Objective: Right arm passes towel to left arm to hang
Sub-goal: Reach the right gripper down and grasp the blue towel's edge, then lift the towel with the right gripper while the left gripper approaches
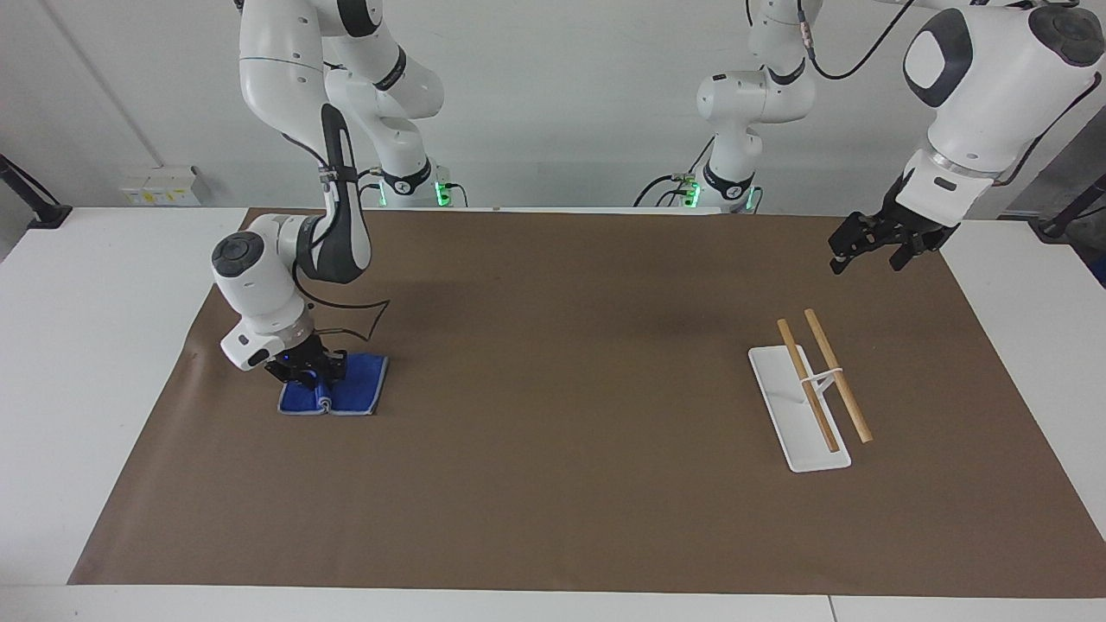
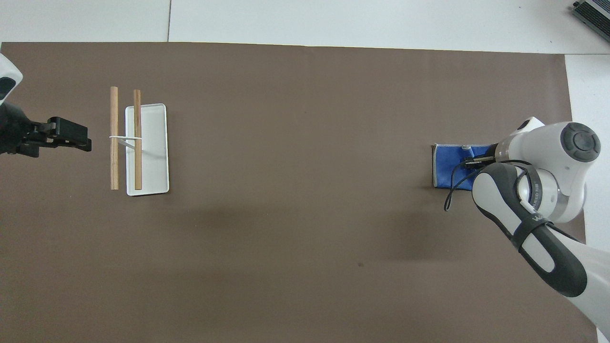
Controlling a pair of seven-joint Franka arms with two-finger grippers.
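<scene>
The blue towel (image 1: 354, 393) lies on the brown mat toward the right arm's end of the table, bunched into a raised fold under the fingers. It also shows in the overhead view (image 2: 445, 167). My right gripper (image 1: 311, 377), with its black cable, is down on the towel and closing on that fold; in the overhead view the right gripper (image 2: 469, 161) is mostly hidden by the wrist. My left gripper (image 1: 867, 250) hangs open and empty in the air near the left arm's end, and the left arm waits; it also shows in the overhead view (image 2: 71, 136).
A white rack base (image 1: 799, 436) with two wooden rods (image 1: 823, 380) stands toward the left arm's end, nearer the middle of the table than the left gripper. The rack (image 2: 152, 157) also shows in the overhead view. A brown mat (image 1: 562, 389) covers the table.
</scene>
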